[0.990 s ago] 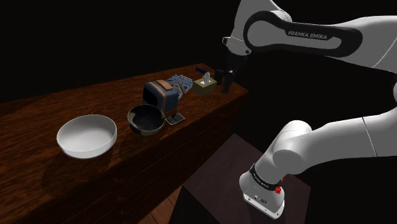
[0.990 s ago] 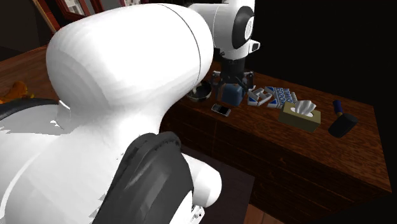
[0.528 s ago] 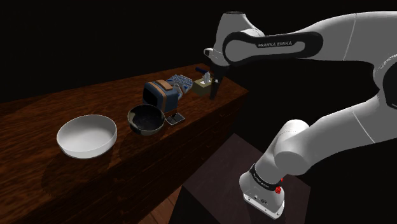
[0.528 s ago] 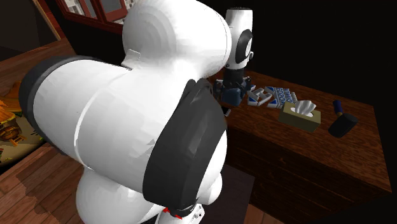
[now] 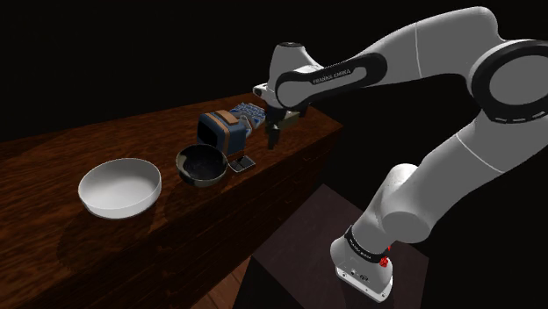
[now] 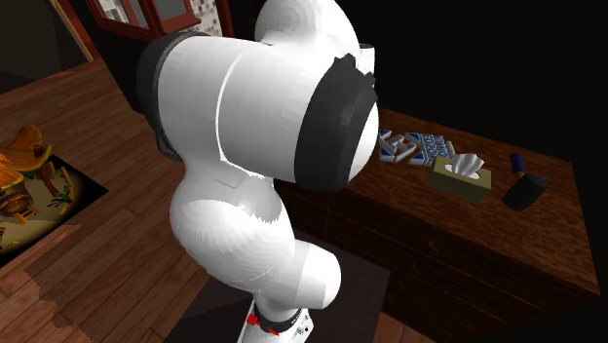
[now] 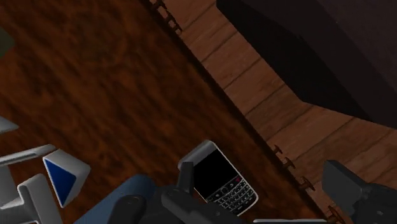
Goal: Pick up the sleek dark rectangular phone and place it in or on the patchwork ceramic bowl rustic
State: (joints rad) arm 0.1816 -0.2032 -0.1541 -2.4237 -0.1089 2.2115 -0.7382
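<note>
Here, in the shoulder view, the white arm (image 5: 413, 61) reaches from its stand (image 5: 307, 255) toward the view's left, over a dark wooden tabletop (image 5: 53, 228). The black gripper (image 5: 271, 137) hangs above the tabletop's near edge. The phone (image 5: 241, 162) lies flat on the tabletop, below the gripper and toward the view's left, just beside a dark bowl (image 5: 211, 178). A white bowl (image 5: 120, 187) stands well apart, farther to the left. A blue box (image 5: 222, 130) stands behind the phone, with blue-and-white pieces (image 5: 250, 111) beyond it.

In the second exterior view, the arm (image 6: 253, 107) takes up the foreground and hides the left part of the tabletop (image 6: 468, 234). To its right stand the blue-and-white pieces (image 6: 414, 146), a tissue box (image 6: 460, 178), a dark block (image 6: 526, 191) and a small blue cylinder (image 6: 517, 161). A wooden floor (image 6: 127, 244) lies to the left.

In the wrist view, the gripper (image 7: 262, 175) looks down on the tabletop (image 7: 83, 76) near its edge. The fingers (image 7: 347, 186) stand apart and clasp nothing. The phone (image 7: 219, 178), black with a keypad and a pale rim, lies face up between them, close to one finger. The blue box (image 7: 118, 194) and one blue-and-white piece (image 7: 63, 178) lie beside it.
</note>
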